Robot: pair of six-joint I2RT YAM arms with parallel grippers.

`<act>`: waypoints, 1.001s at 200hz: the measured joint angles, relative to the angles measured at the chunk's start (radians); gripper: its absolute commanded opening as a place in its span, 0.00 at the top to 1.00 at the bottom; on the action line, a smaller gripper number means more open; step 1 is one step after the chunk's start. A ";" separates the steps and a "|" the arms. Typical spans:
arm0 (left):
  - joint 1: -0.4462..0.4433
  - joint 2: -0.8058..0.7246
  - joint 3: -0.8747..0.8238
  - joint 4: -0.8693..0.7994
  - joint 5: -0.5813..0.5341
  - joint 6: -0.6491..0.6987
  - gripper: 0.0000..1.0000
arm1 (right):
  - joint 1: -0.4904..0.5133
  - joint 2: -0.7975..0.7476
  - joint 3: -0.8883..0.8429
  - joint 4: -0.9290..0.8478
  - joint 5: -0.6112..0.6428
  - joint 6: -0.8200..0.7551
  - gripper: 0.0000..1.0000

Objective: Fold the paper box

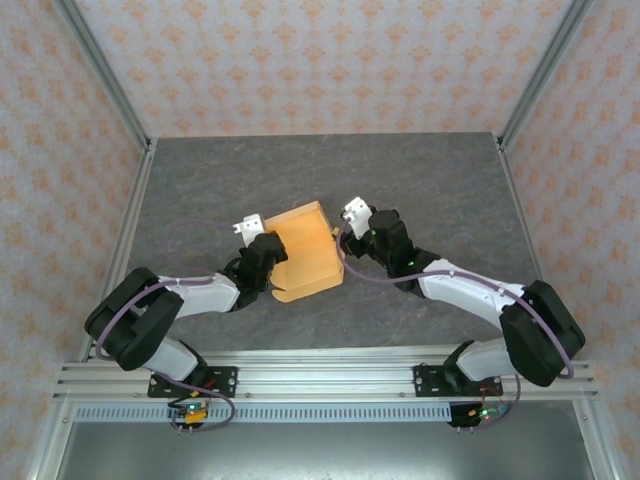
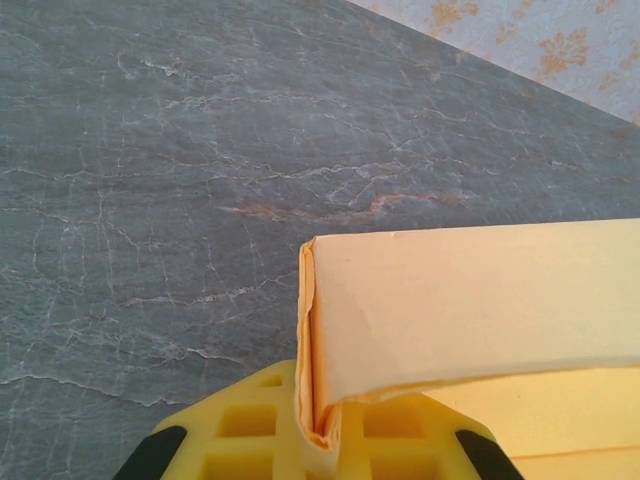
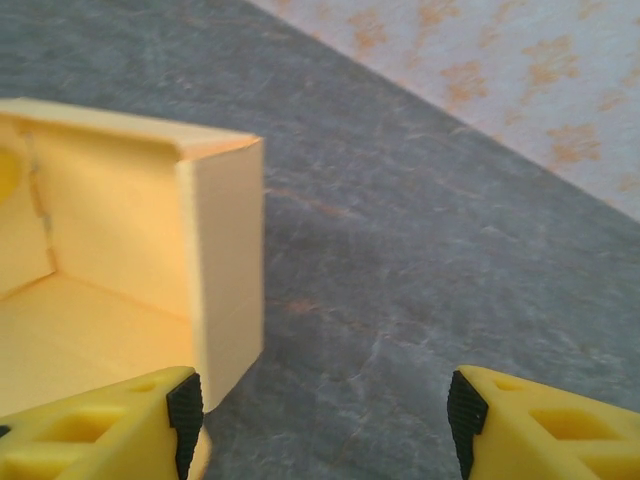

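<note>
On the grey marbled tabletop [image 1: 430, 180], the left hand [image 2: 320, 435] pinches a wall of the light orange-tan cardboard box [image 1: 305, 255]; the right hand [image 3: 320, 410], spread, stands just beside it.

Bright even light, wrist-cam fg soft

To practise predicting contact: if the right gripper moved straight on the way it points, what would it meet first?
Probably the paper box: its upright wall end stands ahead of one finger of the right gripper. Ahead of the open gap lies bare table. Depth is unclear.
</note>
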 measured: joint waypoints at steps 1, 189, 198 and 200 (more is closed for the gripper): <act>0.000 0.000 0.000 0.000 0.000 0.000 1.00 | 0.000 0.000 0.000 -0.002 -0.003 -0.001 0.32; 0.000 -0.064 -0.020 0.050 0.159 0.315 1.00 | -0.080 0.036 0.064 -0.303 -0.435 -0.113 0.27; 0.000 -0.074 -0.031 0.072 0.180 0.342 1.00 | -0.084 0.031 0.064 -0.331 -0.435 -0.133 0.26; 0.000 -0.076 -0.033 0.077 0.186 0.348 1.00 | -0.084 0.029 0.064 -0.337 -0.435 -0.137 0.26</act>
